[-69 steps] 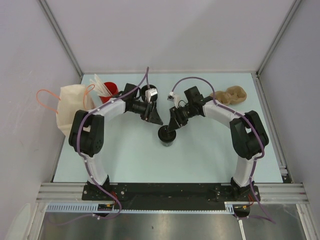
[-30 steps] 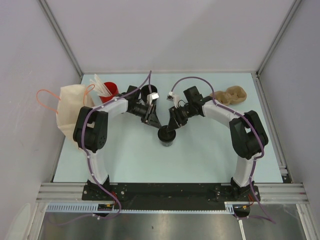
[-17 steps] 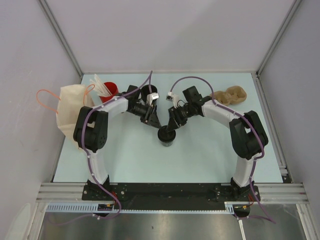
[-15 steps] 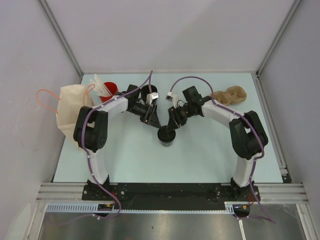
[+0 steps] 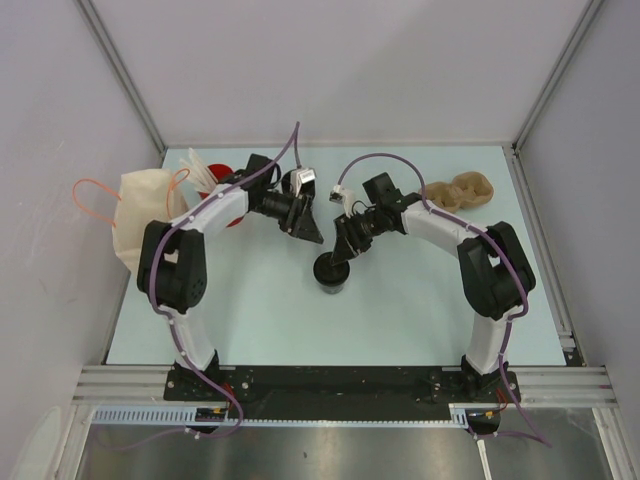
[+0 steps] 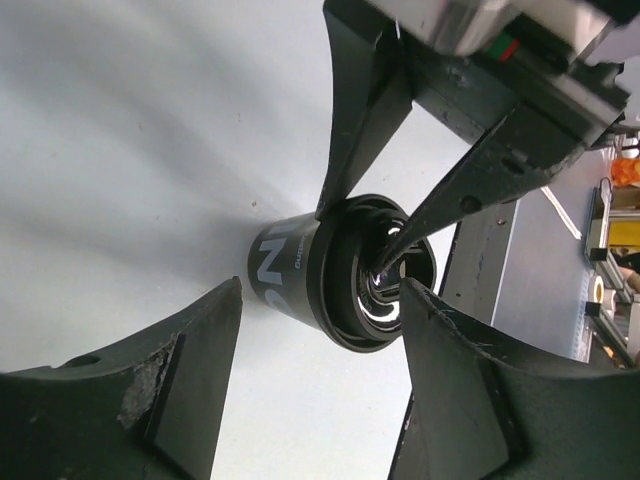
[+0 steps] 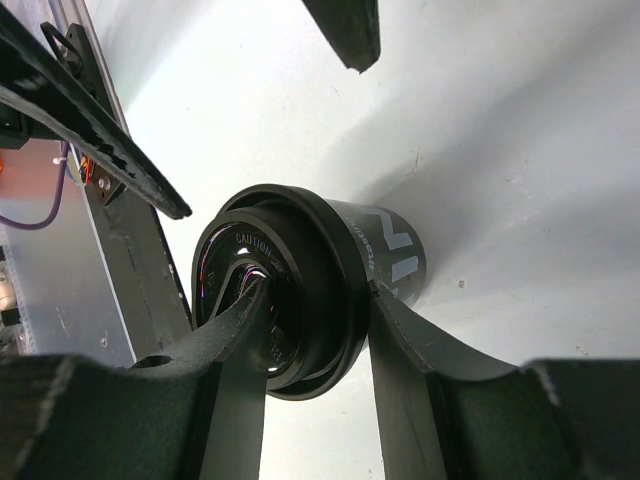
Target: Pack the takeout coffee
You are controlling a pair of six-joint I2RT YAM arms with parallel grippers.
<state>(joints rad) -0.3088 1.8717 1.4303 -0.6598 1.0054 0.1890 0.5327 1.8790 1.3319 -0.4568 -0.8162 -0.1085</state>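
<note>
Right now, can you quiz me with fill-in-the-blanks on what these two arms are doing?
The coffee cup standing on the table is ___ in colour.
The right tool pinches its rim, one finger within the rim, the other ___ it.
The left tool hangs apart from the cup, jaws ___.
The white sticks stand in a second cup coloured ___.
Missing: black, outside, open, red.

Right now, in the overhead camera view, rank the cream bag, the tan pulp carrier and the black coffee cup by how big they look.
1. cream bag
2. tan pulp carrier
3. black coffee cup
All sit near table height, so nearness hardly skews this.
</note>
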